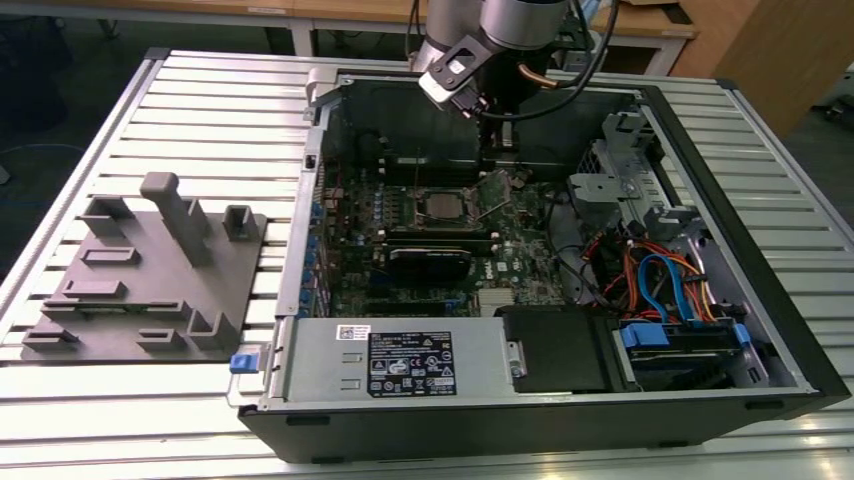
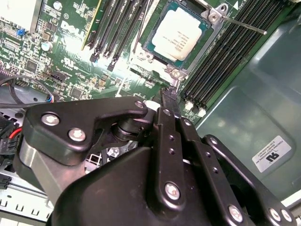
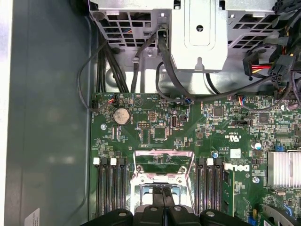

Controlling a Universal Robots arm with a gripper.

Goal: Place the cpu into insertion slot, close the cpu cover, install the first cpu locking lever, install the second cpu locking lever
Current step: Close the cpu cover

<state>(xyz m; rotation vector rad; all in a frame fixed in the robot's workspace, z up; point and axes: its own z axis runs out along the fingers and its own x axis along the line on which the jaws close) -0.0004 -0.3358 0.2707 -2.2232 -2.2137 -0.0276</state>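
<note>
The flat square cpu (image 2: 178,34), its top dull and silvery, lies seated in the metal-rimmed insertion slot (image 2: 214,16) on the green motherboard (image 3: 207,127). The thin steel cpu cover (image 3: 162,177) stands raised beside it. The black gripper (image 2: 168,94) is clenched, slim fingertips together at the cover's edge.

The cpu (image 2: 178,34) has a dull, matt silvery metal top; the cpu cover (image 3: 160,178) is brighter bare metal. The gripper (image 2: 168,96) is matt black with shiny screw heads, the desk (image 1: 200,120) pale ribbed metal.
</note>
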